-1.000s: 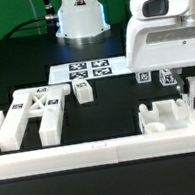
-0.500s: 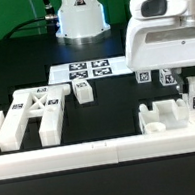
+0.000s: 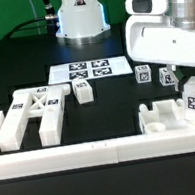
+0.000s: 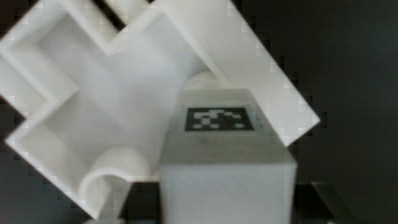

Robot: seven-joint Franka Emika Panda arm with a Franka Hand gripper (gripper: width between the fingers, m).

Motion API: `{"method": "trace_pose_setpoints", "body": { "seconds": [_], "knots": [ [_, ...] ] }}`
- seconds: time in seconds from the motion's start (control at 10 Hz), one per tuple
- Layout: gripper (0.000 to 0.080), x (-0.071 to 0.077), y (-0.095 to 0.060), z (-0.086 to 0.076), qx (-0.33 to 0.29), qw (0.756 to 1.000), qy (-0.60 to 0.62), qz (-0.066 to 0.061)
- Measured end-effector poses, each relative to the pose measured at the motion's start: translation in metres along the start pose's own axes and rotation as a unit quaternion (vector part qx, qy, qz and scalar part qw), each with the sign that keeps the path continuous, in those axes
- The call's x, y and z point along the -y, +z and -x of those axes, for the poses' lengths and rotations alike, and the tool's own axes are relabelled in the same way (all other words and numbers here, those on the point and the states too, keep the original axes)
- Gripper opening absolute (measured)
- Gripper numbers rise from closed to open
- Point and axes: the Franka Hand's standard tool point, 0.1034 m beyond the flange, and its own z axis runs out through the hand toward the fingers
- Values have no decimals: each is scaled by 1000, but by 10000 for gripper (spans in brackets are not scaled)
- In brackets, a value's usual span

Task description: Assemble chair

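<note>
My gripper is at the exterior view's right, mostly hidden under the big arm. In the wrist view the gripper is shut on a white tagged chair leg, which fills the gap between the jaws. The leg is held upright just above a white notched chair panel. That panel fills the wrist view behind the leg. The X-braced frame lies at the exterior view's left. A small tagged block lies beside it.
The marker board lies in the middle at the back. Two small tagged chair parts stand behind the panel. The long low border rail runs along the front. The robot base stands at the back.
The gripper has turned in place. The held leg has turned with it. The two small parts behind show more.
</note>
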Motion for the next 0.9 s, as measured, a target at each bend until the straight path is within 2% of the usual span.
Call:
{"method": "trace_pose_setpoints", "body": {
  "seconds": [0.1,0.5,0.7,0.8,0.9],
  "knots": [
    [291,-1,0,0,2,998,61,1],
    [291,-1,0,0,2,990,144,3],
    [531,-1,0,0,2,993,121,2],
    [531,-1,0,0,1,995,99,3],
    [625,0,0,1,0,1000,16,3]
  ]
}}
